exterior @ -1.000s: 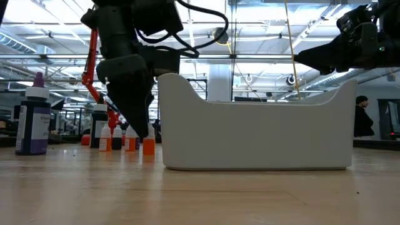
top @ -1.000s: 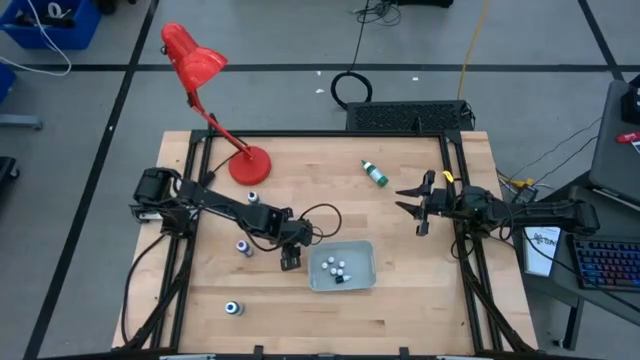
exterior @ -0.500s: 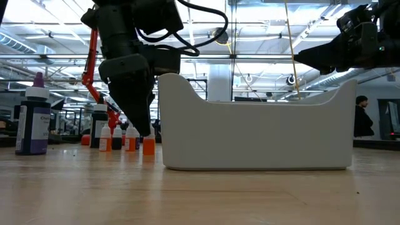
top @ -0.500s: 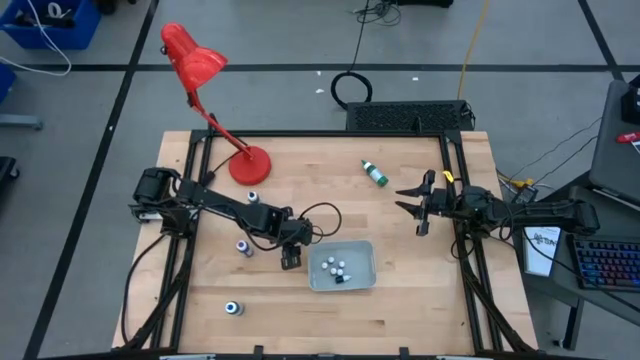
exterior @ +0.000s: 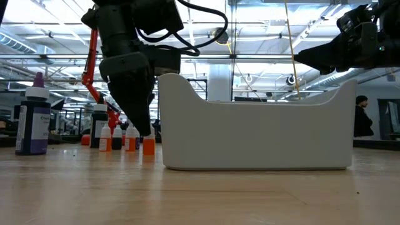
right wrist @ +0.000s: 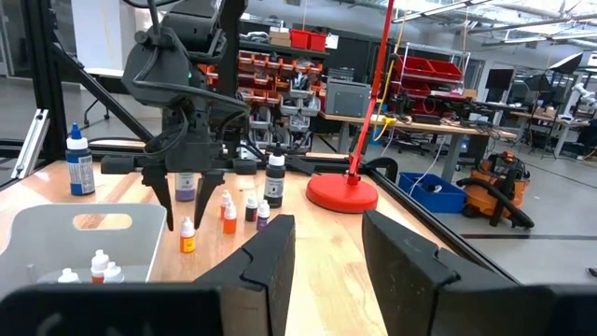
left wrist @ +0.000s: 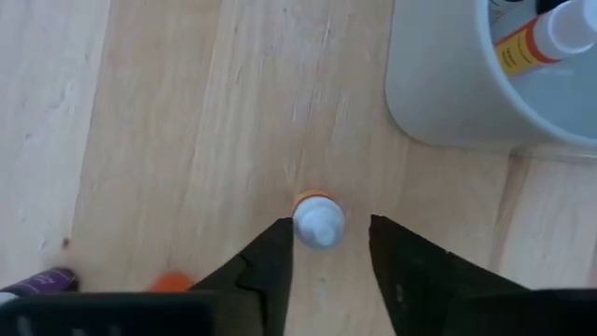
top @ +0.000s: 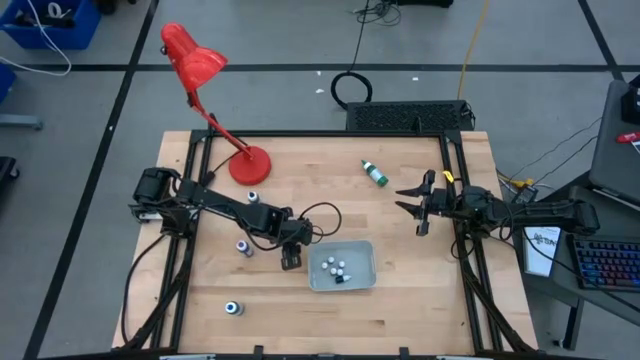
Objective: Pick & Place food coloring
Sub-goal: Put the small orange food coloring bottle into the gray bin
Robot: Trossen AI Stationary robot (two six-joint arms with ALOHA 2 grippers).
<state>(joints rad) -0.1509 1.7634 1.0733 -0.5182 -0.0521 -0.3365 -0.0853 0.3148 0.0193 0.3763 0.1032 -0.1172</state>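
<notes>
A small food coloring vial (left wrist: 318, 224) with an orange body and white cap stands upright on the wooden table, just left of the pale tray (top: 342, 266). My left gripper (left wrist: 331, 229) points down over it, open, one finger on each side of the cap. The vial stands close to one finger, with a gap to the other. In the low view this vial (exterior: 149, 146) shows below the dark fingers. Several vials lie in the tray. My right gripper (top: 418, 208) waits open at the table's right side, level and holding nothing. My left gripper comes at the vial's white cap (left wrist: 308, 227) from above, pointing down. One fingertip (left wrist: 280, 245) stands right against the cap; I cannot tell whether it touches. The other finger is clear of it. The vial stands upright on the table.
A red desk lamp (top: 250, 165) stands at the far left. A green bottle (top: 375, 174) lies at the far right. Other bottles stand at the left (top: 244, 246) and near left (top: 233, 308). More orange vials (exterior: 106, 142) and a purple bottle (exterior: 31, 122) show behind the gripper.
My left gripper's fingers have closed in partway around the orange vial, while the hand stays in place. The vial has not moved.
</notes>
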